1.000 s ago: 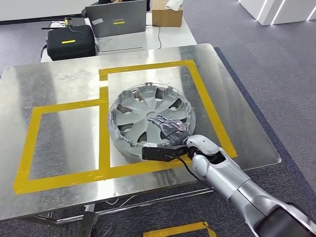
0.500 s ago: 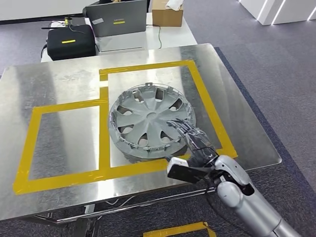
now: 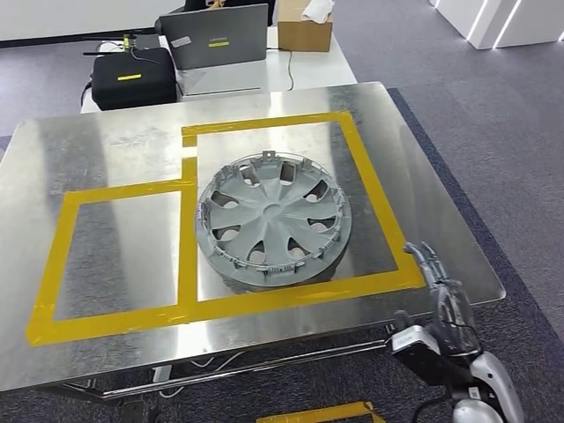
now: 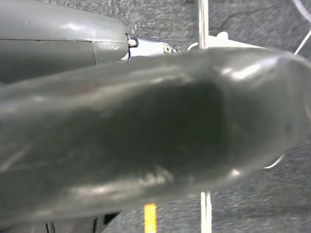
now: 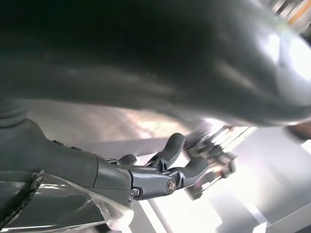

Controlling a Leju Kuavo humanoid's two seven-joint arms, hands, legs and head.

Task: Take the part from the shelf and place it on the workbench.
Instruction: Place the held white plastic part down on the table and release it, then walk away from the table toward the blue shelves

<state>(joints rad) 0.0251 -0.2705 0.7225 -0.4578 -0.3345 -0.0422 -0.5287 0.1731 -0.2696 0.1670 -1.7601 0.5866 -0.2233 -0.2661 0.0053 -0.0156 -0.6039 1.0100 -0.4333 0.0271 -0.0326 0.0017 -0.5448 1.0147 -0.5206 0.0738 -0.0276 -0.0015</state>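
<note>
The part, a grey wheel cover (image 3: 272,218), lies flat on the metal workbench (image 3: 120,150), inside the right-hand square of yellow tape (image 3: 373,189). My right hand (image 3: 442,300) hangs off the bench's near right corner, well apart from the cover, its fingers stretched out and apart with nothing in them. In the right wrist view the dark fingers (image 5: 172,165) reach out empty beneath a big blurred grey shape. A blurred grey bulk of my left hand (image 4: 146,131) sits close to the left wrist camera over the carpet, and its fingers cannot be made out.
Behind the bench a white table (image 3: 313,66) carries a laptop (image 3: 216,40), a black case (image 3: 133,77) and a cardboard box (image 3: 305,26). Grey carpet surrounds the bench, with a strip of yellow floor tape (image 3: 319,412) at the near edge.
My right hand has let go of the wheel cover and drawn back toward me, past the bench's near right edge. The cover stays flat inside the tape square.
</note>
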